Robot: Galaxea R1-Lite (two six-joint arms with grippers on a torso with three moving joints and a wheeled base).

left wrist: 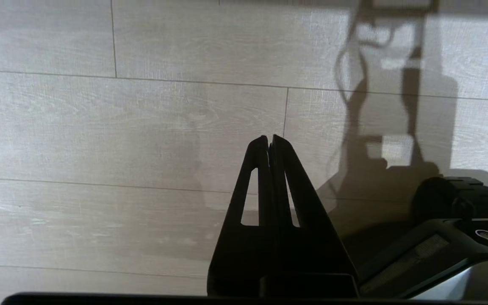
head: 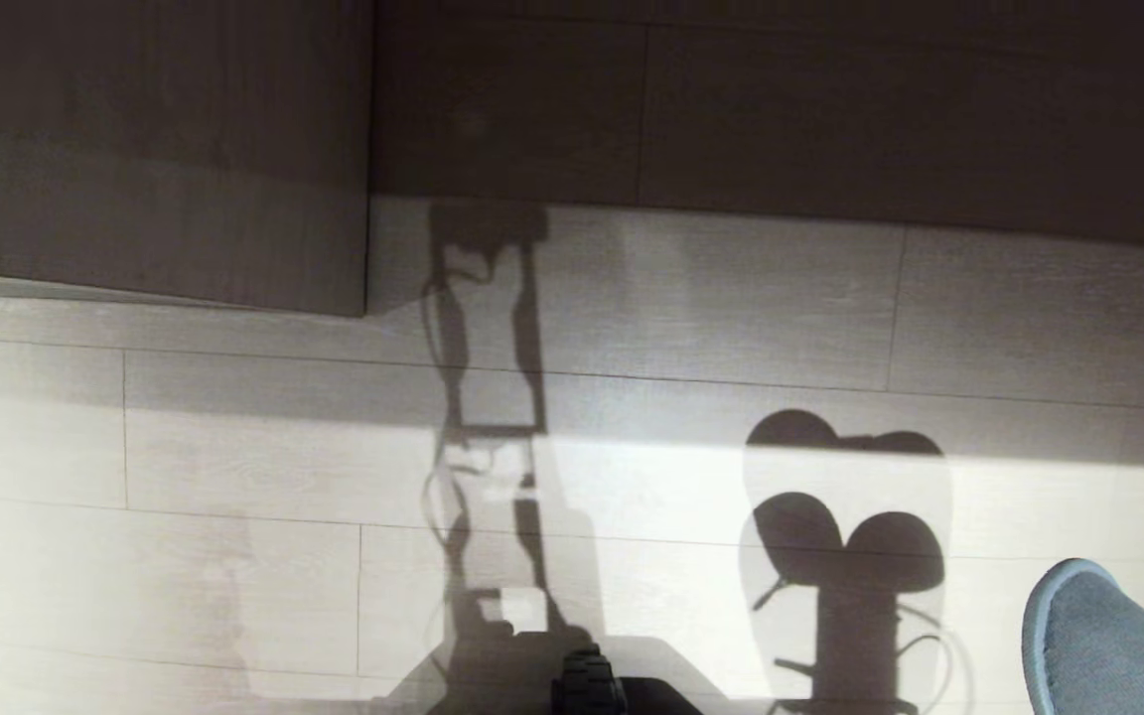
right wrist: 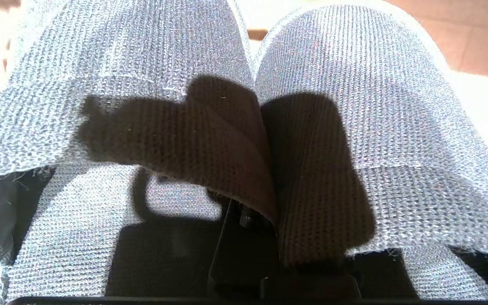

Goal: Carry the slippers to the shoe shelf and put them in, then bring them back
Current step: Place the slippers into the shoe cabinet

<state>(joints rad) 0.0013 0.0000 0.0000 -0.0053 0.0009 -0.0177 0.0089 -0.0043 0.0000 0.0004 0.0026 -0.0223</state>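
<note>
A: Slippers (right wrist: 354, 106) hang side by side from the right end effector (right wrist: 265, 203), its jaws pinched shut on the inner edges where the two uppers meet. In the head view their toes (head: 1093, 636) show at the lower right, above the floor (head: 234, 447).

B: And the left end effector (left wrist: 269, 142)?

A: Closed on nothing, pointing at bare floor beside the base (left wrist: 460, 212).

B: Shelf?

A: Not in view; only dark wood panels (head: 155, 149) ahead. I'd judge this a carrying step.

B: How to do it well?

A: Keep the pinch firm, since soft fabric could slip out. Move smoothly so the pair doesn't swing, and hold them clear of the floor and panels.
</note>
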